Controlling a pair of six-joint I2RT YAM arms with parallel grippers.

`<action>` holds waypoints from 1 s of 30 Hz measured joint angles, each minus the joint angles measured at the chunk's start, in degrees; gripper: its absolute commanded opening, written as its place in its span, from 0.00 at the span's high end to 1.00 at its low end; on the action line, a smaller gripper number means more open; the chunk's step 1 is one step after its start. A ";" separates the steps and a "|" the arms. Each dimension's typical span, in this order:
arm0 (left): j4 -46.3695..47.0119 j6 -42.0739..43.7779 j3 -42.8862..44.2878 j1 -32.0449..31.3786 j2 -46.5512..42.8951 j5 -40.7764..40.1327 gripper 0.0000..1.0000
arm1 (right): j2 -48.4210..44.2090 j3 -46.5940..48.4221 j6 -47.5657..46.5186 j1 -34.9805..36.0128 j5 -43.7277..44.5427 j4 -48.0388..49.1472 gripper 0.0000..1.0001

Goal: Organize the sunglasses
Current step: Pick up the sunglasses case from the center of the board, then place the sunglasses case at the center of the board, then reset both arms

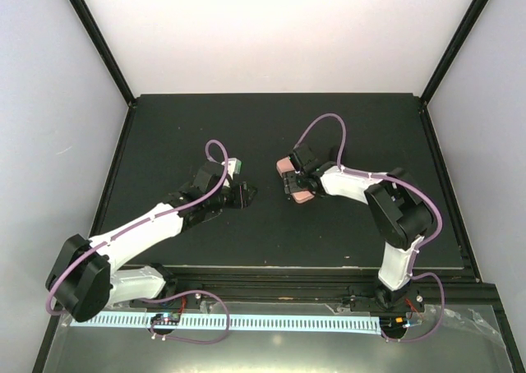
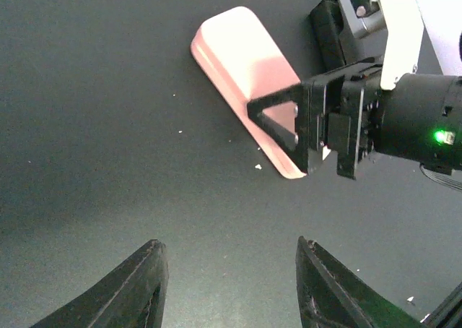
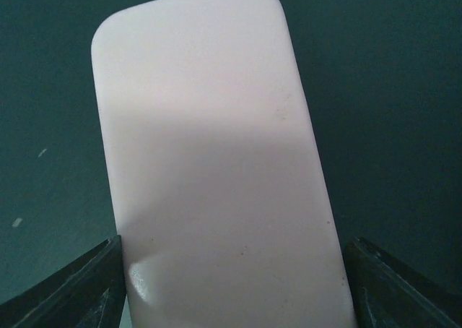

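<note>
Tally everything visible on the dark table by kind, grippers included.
Pink case: 1
Grippers: 2, the left gripper and the right gripper
Total: 3

The near end of the pink case [image 3: 216,162] runs off the right wrist view's bottom edge, and from above the right gripper [image 1: 296,184] hides its middle, only 2 ends showing.
</note>
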 measured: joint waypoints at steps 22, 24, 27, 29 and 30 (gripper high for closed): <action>-6.84 1.14 0.61 0.57 -6.45 -2.58 0.22 | -3.45 1.84 18.69 -3.72 12.55 -0.02 0.00; -8.72 1.57 1.01 0.68 -8.39 -3.89 0.09 | -8.26 0.17 17.22 -3.74 12.15 0.13 0.00; -11.80 2.62 1.84 0.72 -13.27 -6.51 0.01 | -18.14 -3.08 14.80 -3.74 12.41 0.31 0.00; -13.44 3.15 2.45 0.79 -16.74 -8.20 0.01 | -24.63 -5.22 13.40 -3.72 13.14 -0.17 0.00; -14.38 3.39 2.82 0.79 -18.69 -9.07 0.01 | -28.79 -6.75 12.68 -3.74 13.77 -0.76 0.00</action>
